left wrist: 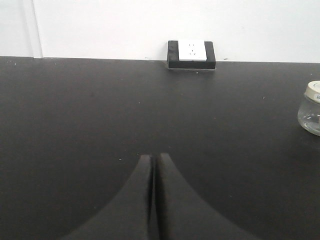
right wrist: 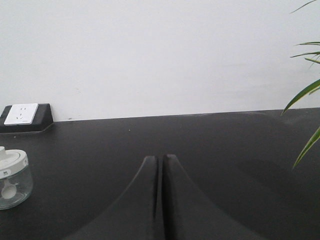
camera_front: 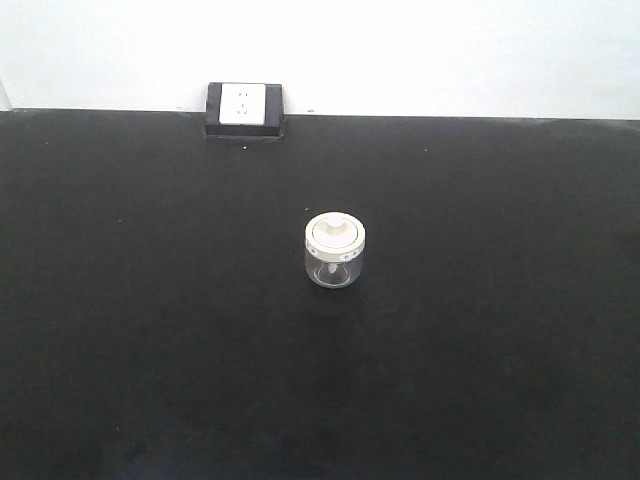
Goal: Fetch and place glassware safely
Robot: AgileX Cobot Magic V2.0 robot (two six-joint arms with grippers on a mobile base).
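While nothing is gripped, the scene reads like this:
Jar: the glass jar [camera_front: 335, 251] is stood upright mid-table on the black table [camera_front: 140, 330], lid [camera_front: 335, 231] on.
Left gripper [left wrist: 154, 159]: fingers pressed together, nothing held, jar seen off to its right.
Right gripper [right wrist: 160, 159]: pinched closed too, jar off to its left.
Back edge: a wall socket [camera_front: 244, 108] is set against the white wall [camera_front: 450, 50].
Right-wrist view: plant leaves [right wrist: 305, 95] are caught at the edge.
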